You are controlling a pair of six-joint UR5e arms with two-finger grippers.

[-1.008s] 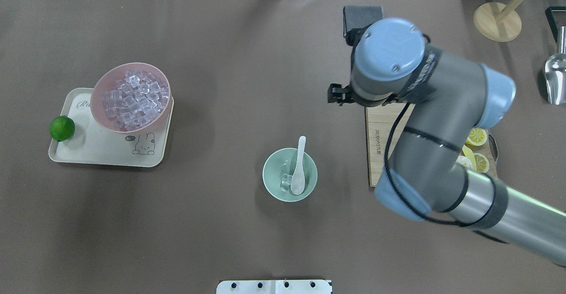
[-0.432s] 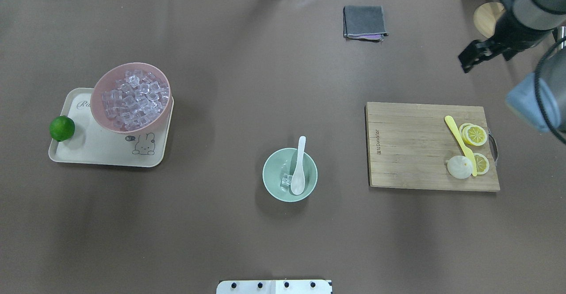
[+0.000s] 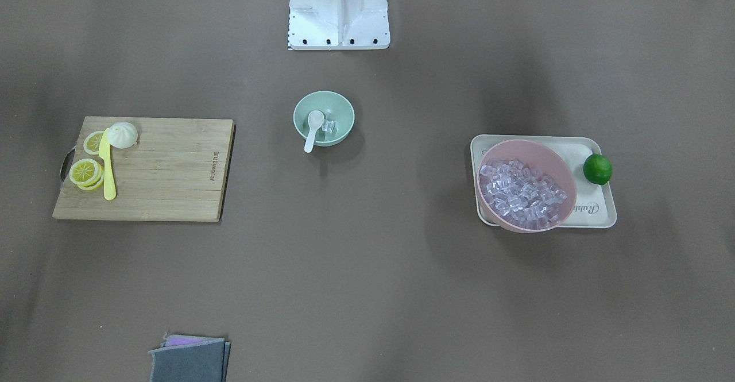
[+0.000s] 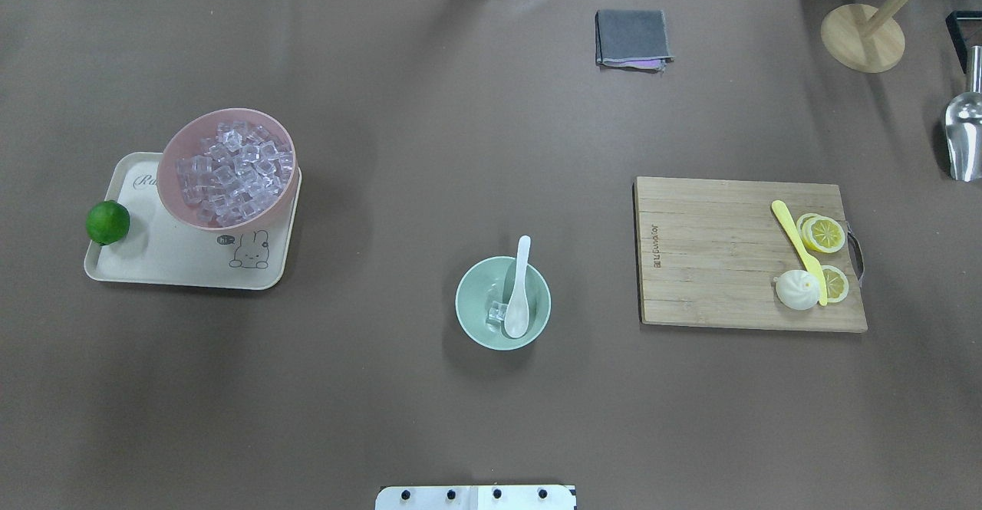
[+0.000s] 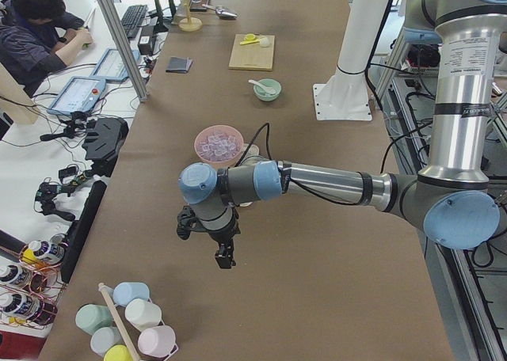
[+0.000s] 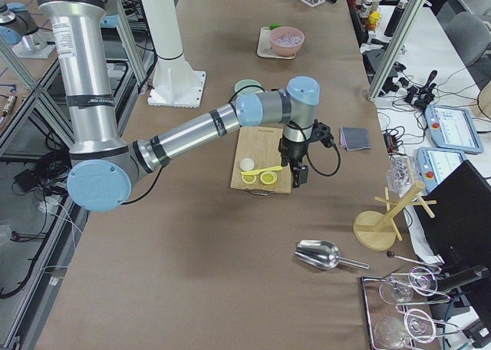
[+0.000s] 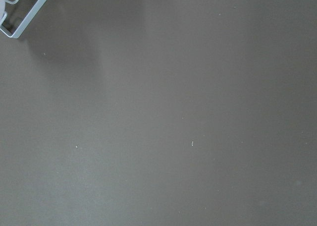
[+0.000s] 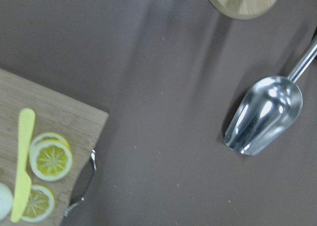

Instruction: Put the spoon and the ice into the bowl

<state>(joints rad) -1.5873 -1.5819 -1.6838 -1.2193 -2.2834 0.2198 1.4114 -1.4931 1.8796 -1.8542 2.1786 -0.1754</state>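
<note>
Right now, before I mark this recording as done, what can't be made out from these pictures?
- Ice in the mint-green bowl: clear and tiny beside the spoon; count unclear.
- Tray lettering: covered by the pink bowl.
- Metal scoop handle: cut off by the overhead view's edge.

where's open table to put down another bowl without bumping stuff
Widest bare stretch: between the tray and the green bowl. Also bare: the near strip in front of the bowl, and the gap between bowl and cutting board. Crowded: the board's right end, and the far right corner by the scoop and wooden stand.
</note>
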